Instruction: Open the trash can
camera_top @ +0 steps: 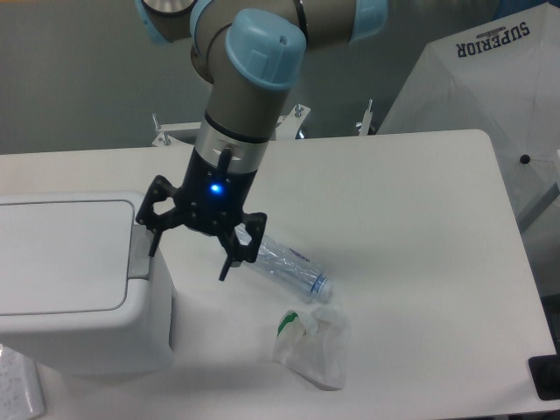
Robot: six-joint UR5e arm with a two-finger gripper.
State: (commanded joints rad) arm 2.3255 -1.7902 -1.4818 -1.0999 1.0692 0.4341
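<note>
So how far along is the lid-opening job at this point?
Nothing is done yet: the trash can has its flat lid down. In hand: the open, empty gripper hangs by the can's right edge, near the grey push tab. Left: pressing the tab so the lid lifts.

The trash can (74, 280), a boxy white bin, stands upright at the table's left, flat lid closed.
</note>
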